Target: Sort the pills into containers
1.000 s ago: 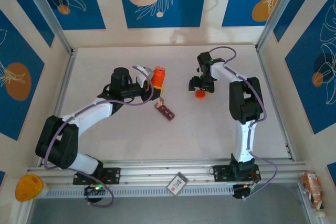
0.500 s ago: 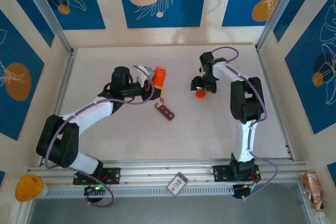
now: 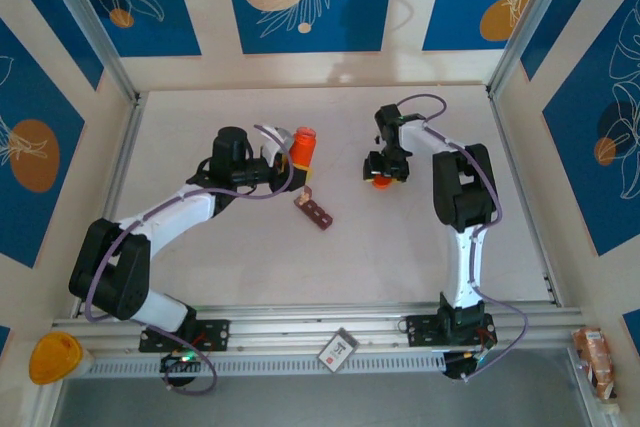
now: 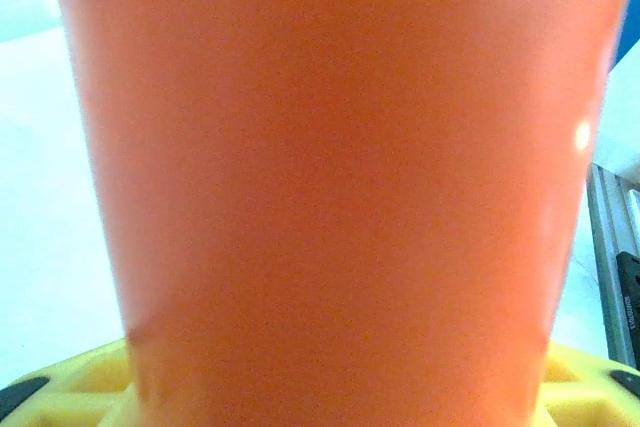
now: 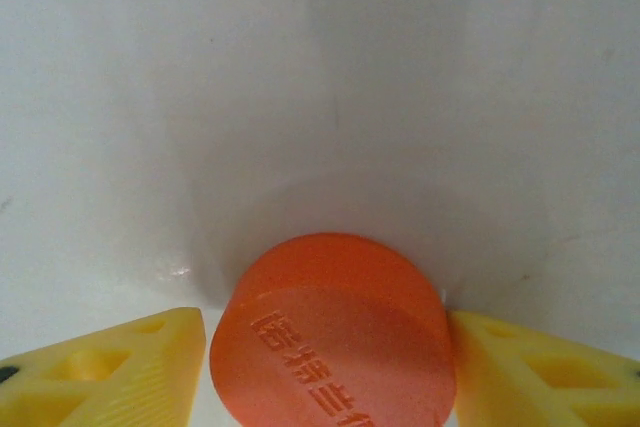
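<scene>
My left gripper [image 3: 292, 160] is shut on the upright orange bottle [image 3: 301, 145]; in the left wrist view the bottle [image 4: 330, 177] is right up against the camera, with yellow fingers [image 4: 75, 392] at the bottom corners. The containers [image 3: 314, 210], a dark reddish-brown strip, lie on the table just in front of the bottle. The pills are out of view. My right gripper [image 3: 384, 169] points down over the orange cap [image 3: 381, 181]. The cap [image 5: 330, 332] lies flat on the white table, and the yellow fingers [image 5: 120, 372] press in on both sides of it.
The white table [image 3: 220, 257] is walled on three sides, with an aluminium rail [image 3: 300, 332] along the near edge. A white card [image 3: 338, 347] lies on that rail. A yellow object [image 3: 55, 357] and a snack packet [image 3: 595, 357] sit off the table's front corners.
The right gripper's fingers have closed in on the orange cap, and the gripper has moved slightly down. The left arm and bottle have stayed still.
</scene>
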Controlling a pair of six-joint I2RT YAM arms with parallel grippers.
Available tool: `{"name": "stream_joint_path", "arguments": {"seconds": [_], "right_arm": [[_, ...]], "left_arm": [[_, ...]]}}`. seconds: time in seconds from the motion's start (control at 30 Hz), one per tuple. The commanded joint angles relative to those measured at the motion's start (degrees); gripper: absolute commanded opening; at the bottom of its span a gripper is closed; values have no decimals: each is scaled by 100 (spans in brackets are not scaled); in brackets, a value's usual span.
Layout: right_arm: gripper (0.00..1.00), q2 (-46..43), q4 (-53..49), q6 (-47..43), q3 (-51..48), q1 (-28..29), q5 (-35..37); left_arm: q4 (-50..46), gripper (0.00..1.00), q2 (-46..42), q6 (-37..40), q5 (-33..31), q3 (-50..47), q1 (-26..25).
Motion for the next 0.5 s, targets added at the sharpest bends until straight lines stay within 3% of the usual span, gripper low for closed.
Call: {"name": "stream_joint_path", "arguments": {"seconds": [0.0,0.2,0.47], "right_arm": [[56,-5,-68,2,-100,35,-49],[45,-442,-180,-29,-7,72,-124],[44,-1284,-527,-81,798,85,-1158]], "left_arm": [[23,0,-30,17,255,188,71],[86,0,-5,122,295,128,66],[678,0,166,426,402,-128,65]]}}
